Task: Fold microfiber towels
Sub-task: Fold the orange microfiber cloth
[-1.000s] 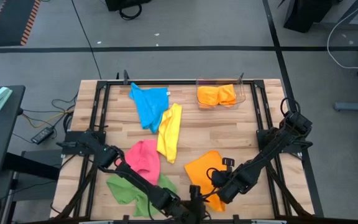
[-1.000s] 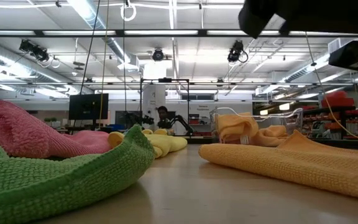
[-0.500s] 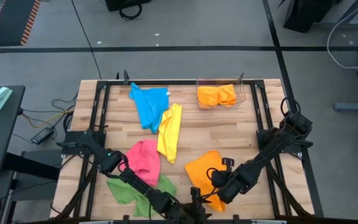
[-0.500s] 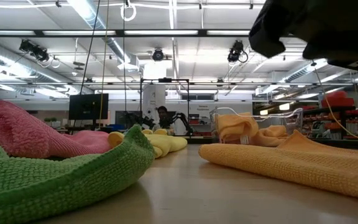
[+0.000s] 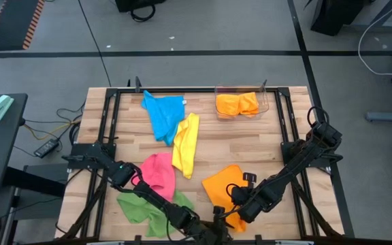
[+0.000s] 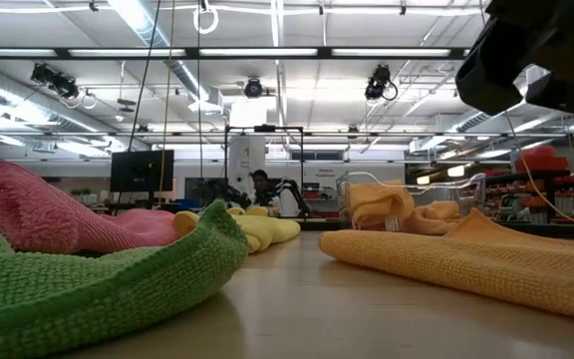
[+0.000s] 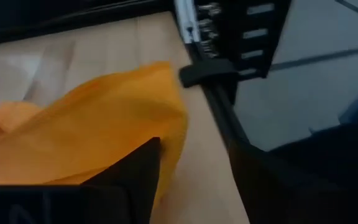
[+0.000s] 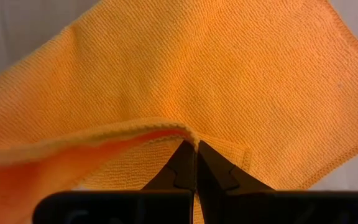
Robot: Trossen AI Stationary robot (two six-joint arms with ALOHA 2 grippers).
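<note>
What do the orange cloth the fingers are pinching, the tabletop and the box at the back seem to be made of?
The orange towel looks like soft knitted microfiber: fine ribbed rows, stitched hem, matte. The tabletop seems to be pale wood, with visible plank lines and grain. The clear bin looks like transparent plastic, since the folded orange cloths inside show through its walls.

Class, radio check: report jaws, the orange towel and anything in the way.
Right gripper shut on orange towel edge. Left gripper beside it, jaws unclear. Green towel lies close by.

grey floor [image 5: 203,64], ceiling strip lights [image 6: 267,52]
</note>
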